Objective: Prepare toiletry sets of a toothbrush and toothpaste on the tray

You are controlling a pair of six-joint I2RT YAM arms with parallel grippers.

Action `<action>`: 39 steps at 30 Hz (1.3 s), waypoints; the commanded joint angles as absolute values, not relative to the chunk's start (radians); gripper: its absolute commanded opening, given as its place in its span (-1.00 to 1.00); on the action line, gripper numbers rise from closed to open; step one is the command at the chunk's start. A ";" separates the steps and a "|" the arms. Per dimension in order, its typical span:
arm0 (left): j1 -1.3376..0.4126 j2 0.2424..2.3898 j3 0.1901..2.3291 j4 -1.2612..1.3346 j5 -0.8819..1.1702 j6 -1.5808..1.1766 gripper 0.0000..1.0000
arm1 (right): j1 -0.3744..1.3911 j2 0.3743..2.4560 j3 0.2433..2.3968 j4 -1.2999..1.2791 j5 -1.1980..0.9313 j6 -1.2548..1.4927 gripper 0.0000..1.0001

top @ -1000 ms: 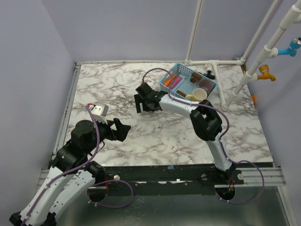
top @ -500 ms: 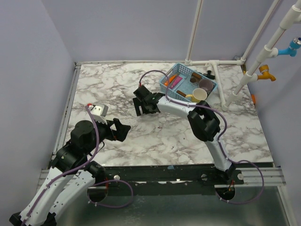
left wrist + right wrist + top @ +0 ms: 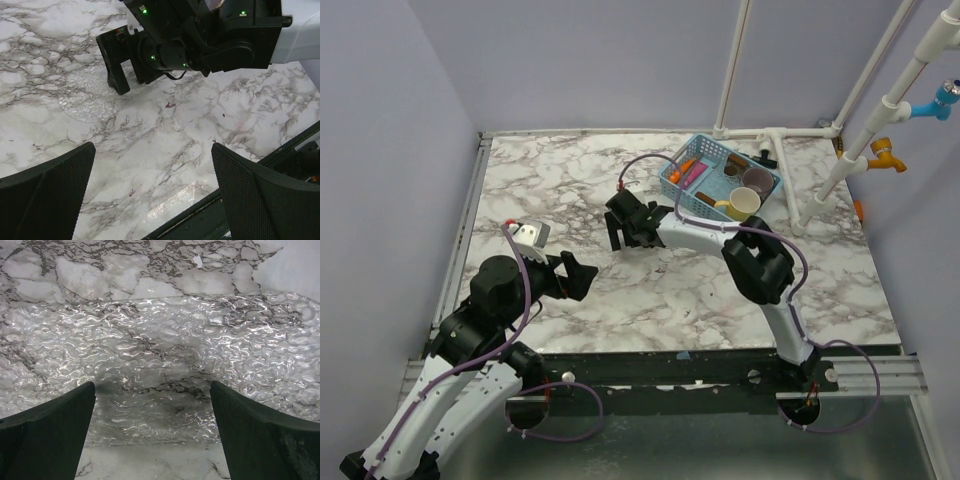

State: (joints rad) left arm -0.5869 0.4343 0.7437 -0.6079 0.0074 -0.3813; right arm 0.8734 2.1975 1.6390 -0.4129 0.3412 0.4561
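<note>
Left gripper (image 3: 582, 275), lower left of the top view: jaws spread wide and empty, high over the white marble tabletop (image 3: 820, 280). I'd park it here, out of the right arm's lane.

Right gripper (image 3: 151, 387), centre of the top view: jaws spread wide, nothing between them. It points down at the clear rippled plastic tray (image 3: 165, 345), which fills most of the right wrist view. The left wrist view shows the same tray (image 3: 82, 102) as a faint glassy patch just below the right fingers. I see nothing on the tray, so my read is no set has been laid yet.

The supplies look to be in the blue plastic mesh basket (image 3: 672, 182), upper right of the top view, just beyond the right forearm. Orange and pink slender items (image 3: 688, 170) sit at its left end, and a beige cup (image 3: 745, 201) and a dark cup (image 3: 757, 180) at its right end. I can't tell brush from paste at this size.

My plan for the pick:
- Lift straight up off the tray before swinging, since it is light and would skid.
- Enter the basket from above, at the left end, clear of the cups.
- Close across the narrow width of one item, at mid-length.
- Watch the mesh wall against the outer finger.
</note>
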 commanded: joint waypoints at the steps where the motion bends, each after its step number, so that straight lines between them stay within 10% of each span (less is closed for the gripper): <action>1: -0.591 0.427 0.738 -0.601 0.009 -0.377 0.97 | 0.894 2.199 1.531 -0.515 0.324 0.463 0.94; 39: -0.590 0.415 0.735 -0.600 0.013 -0.376 0.97 | 0.998 1.815 0.972 -0.505 0.340 0.803 0.94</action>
